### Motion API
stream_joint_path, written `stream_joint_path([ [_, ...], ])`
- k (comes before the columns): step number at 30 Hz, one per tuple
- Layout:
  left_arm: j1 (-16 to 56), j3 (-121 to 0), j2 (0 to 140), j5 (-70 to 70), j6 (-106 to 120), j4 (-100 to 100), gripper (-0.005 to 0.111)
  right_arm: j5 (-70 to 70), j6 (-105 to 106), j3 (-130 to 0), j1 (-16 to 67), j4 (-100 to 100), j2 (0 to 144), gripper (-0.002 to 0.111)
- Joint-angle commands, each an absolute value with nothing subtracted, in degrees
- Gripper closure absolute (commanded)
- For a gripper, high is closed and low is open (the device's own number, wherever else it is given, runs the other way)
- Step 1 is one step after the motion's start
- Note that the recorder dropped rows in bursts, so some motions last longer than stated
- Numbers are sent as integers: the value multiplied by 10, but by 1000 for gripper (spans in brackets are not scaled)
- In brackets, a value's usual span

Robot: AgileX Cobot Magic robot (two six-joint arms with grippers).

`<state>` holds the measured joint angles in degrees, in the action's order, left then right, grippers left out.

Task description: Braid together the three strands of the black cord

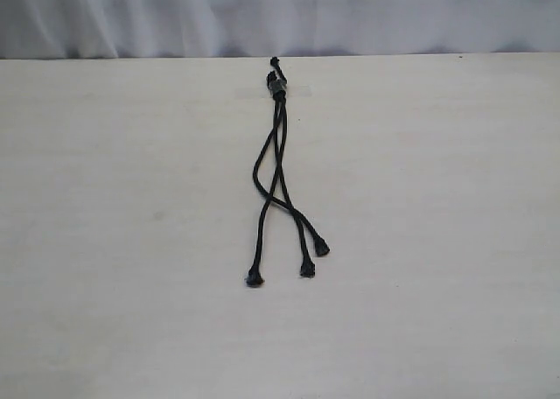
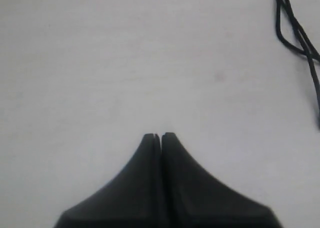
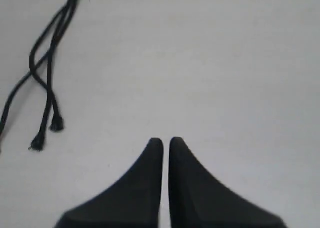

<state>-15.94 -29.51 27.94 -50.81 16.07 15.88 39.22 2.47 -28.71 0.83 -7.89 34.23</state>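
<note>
Three strands (image 1: 276, 167) of thin black cord (image 1: 278, 141) lie loose and unbraided on a pale, faintly grained tabletop (image 1: 114, 241), joined at the far end by a bound knot (image 1: 277, 84) with a short stub, close to the table's back edge and a whitish draped backdrop (image 1: 262, 14). From the knot the strands run together toward the near side, then part. One bows out to the left of the exterior view, swings back and crosses the other two near the middle of their length, ending as the right-hand knobbed tip (image 1: 322, 248). The other two finish at the middle tip (image 1: 307, 269) and the left tip (image 1: 255, 279), which lies nearest the camera. The three tips rest near one another but apart, none touching.

Seen from the left wrist, the left gripper (image 2: 159, 136) hangs over bare table with its dark fingers pressed together, only a hairline seam between them and nothing in their grasp; the cord (image 2: 295, 30) lies well off to one side. From the right wrist, the right gripper (image 3: 166, 141) shows its fingers all but closed, a thin slit of table visible between them, also holding nothing. The cord (image 3: 50, 63) lies well clear of it, two frayed tips (image 3: 57, 125) in sight.
</note>
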Motion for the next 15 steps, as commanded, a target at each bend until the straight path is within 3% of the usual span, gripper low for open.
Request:
stream_joint_path([
  [1,-157,-278,220,-487,164,157,107,303,6,-231,6,-68,232,104],
  [6,-152,-276,210,-414,165,154,107,151,8,-197,6,-68,126,104],
  [15,-152,-275,210,-351,165,141,107,187,8,-197,8,-68,117,104],
])
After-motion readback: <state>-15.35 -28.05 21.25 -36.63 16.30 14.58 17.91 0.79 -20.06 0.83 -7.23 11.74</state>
